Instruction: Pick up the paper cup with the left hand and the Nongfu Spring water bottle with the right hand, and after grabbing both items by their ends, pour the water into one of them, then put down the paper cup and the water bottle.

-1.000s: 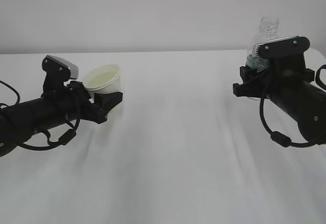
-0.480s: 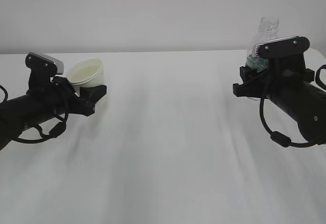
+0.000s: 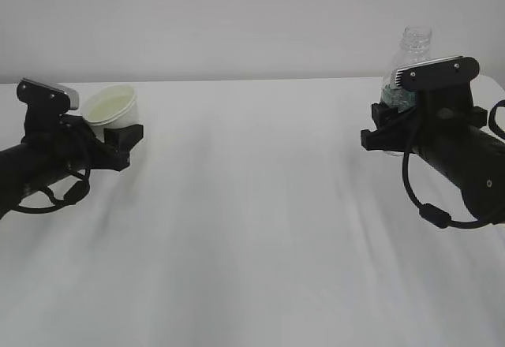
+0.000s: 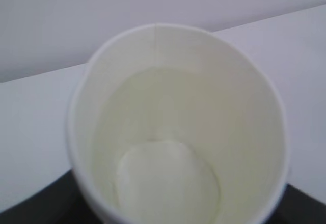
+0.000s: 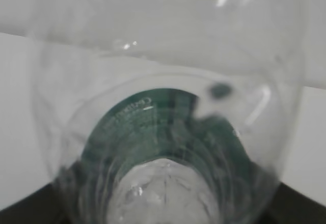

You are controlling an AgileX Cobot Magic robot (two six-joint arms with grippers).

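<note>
The left hand (image 3: 118, 136) is at the far left of the white table (image 3: 260, 229), close to the left edge. Its fingers are part way open and wrapped around the paper cup (image 3: 113, 110), holding it near the bottom. The cup tips a little and its cream inside shows.

The right hand (image 3: 387, 126) is at the far right, near the back edge. Its blocky fingers hug the Nongfu Spring water bottle (image 3: 406, 67), which stands up straight with no cap.

A big bare stretch of table lies between the two hands.
</note>
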